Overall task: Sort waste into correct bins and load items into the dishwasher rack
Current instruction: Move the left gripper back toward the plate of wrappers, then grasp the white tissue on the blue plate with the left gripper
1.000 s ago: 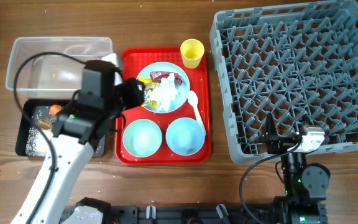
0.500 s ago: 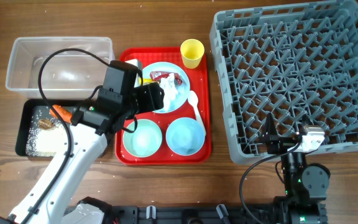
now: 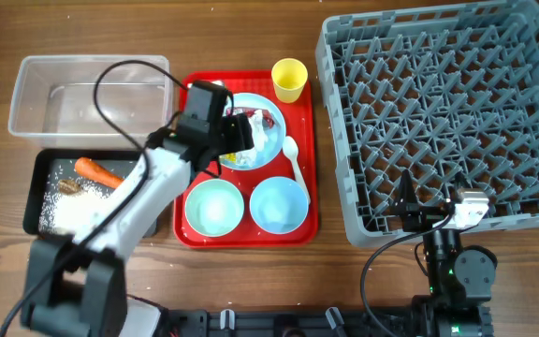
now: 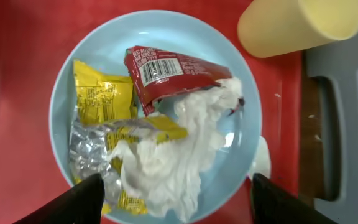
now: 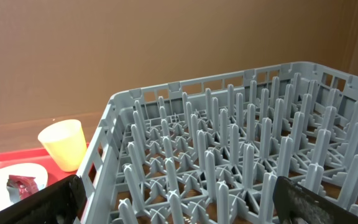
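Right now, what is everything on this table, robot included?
table: one, brown wood, underneath
dishwasher rack: one, grey, right
red tray: one, red, centre
yellow cup: one, yellow, tray corner
plate: one, light blue, on tray
red wrapper: one, red, on plate
yellow wrapper: one, yellow, on plate
silver wrapper: one, silver, on plate
tissue: one, white, on plate
pale-green bowl: one, pale green, on tray
light-blue bowl: one, light blue, beside it
spoon: one, white, on tray
clear tub: one, clear, left
black tray: one, black, left
carrot: one, orange, in black tray
rice: many grains, white, in black tray
brown lump: one, brown, in black tray
left gripper: one, black, open above plate
right gripper: one, black, open, near rack
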Motion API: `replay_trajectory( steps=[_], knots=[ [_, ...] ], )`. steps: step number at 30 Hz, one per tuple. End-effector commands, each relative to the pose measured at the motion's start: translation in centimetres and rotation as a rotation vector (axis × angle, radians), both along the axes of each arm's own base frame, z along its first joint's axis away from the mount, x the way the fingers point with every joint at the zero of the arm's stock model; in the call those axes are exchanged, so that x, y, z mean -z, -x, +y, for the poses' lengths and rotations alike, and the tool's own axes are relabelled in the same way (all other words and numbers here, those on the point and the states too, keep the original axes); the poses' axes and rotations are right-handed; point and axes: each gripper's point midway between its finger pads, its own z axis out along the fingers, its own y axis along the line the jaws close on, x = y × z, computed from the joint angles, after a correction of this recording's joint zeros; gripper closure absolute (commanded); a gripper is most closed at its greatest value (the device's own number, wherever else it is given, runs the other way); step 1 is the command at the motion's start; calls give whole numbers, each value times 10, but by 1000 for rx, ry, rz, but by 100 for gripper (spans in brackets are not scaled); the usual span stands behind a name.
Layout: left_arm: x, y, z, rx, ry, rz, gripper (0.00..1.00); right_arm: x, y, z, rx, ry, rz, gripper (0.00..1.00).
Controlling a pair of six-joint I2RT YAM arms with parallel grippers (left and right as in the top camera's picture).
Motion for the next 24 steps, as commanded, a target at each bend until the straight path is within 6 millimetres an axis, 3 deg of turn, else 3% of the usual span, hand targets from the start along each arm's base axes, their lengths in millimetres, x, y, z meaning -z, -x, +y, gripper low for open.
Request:
replay_trajectory(
  steps=[1,6,11,24],
  knots=[
    [20,-10,-11,33,-14,10,30,0,0,3,-13,-9,-3,0],
    [22,-3,-30,82,-17,8,30,0,0,3,-13,-9,-2,0],
    [24,0,-27,63,-100,-8,29,0,0,3,-13,-9,-2,0],
    [27,1,-25,60,-111,0,28,0,0,3,-13,-9,-2,0]
  ],
)
